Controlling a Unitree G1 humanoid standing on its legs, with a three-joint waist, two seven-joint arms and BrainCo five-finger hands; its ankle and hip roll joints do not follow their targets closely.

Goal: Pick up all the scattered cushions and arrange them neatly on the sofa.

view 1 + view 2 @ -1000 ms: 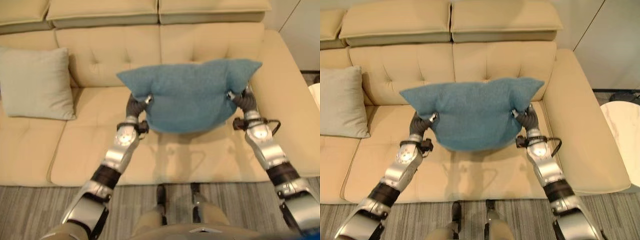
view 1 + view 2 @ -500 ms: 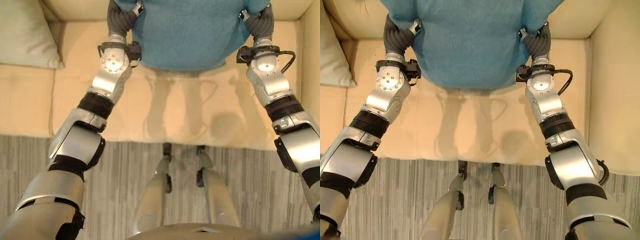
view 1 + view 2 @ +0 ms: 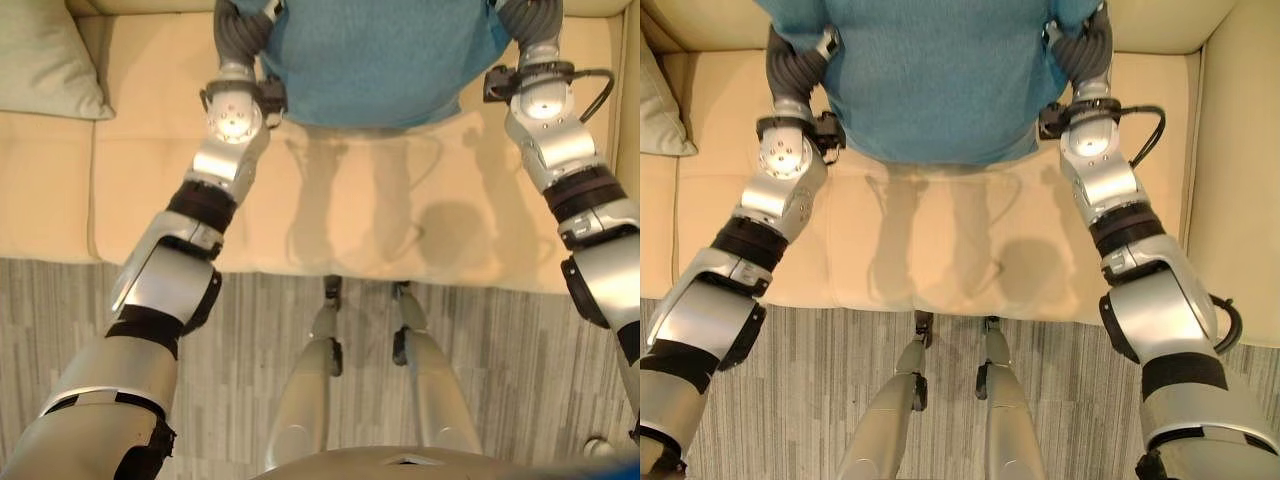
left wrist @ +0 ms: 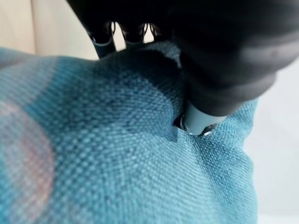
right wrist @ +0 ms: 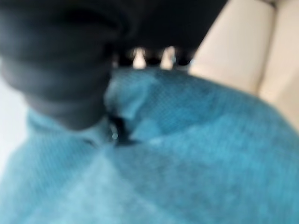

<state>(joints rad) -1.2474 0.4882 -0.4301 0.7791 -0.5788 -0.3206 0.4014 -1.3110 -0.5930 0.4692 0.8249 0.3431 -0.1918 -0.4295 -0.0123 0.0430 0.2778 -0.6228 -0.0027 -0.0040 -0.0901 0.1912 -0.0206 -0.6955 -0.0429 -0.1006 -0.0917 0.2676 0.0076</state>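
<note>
A teal cushion (image 3: 380, 60) hangs above the beige sofa seat (image 3: 350, 210), held by its two sides, with its top out of sight. My left hand (image 3: 240, 32) is shut on its left edge and my right hand (image 3: 530, 18) on its right edge. In the left wrist view the thumb (image 4: 201, 119) digs into the teal cushion's weave (image 4: 117, 163). The right wrist view shows the same pinch, hand (image 5: 70, 88) on the teal cushion's cloth (image 5: 196, 158). A pale grey-beige cushion (image 3: 45, 55) leans on the sofa further left.
The sofa's right armrest (image 3: 1240, 190) rises just beyond my right arm. A grey striped rug (image 3: 250, 350) runs along the sofa's front edge. The seat under the teal cushion is bare.
The camera has tipped down, so most of the sofa back has left the picture and the rug shows. Both hands still hold the teal cushion, now at the top edge.
</note>
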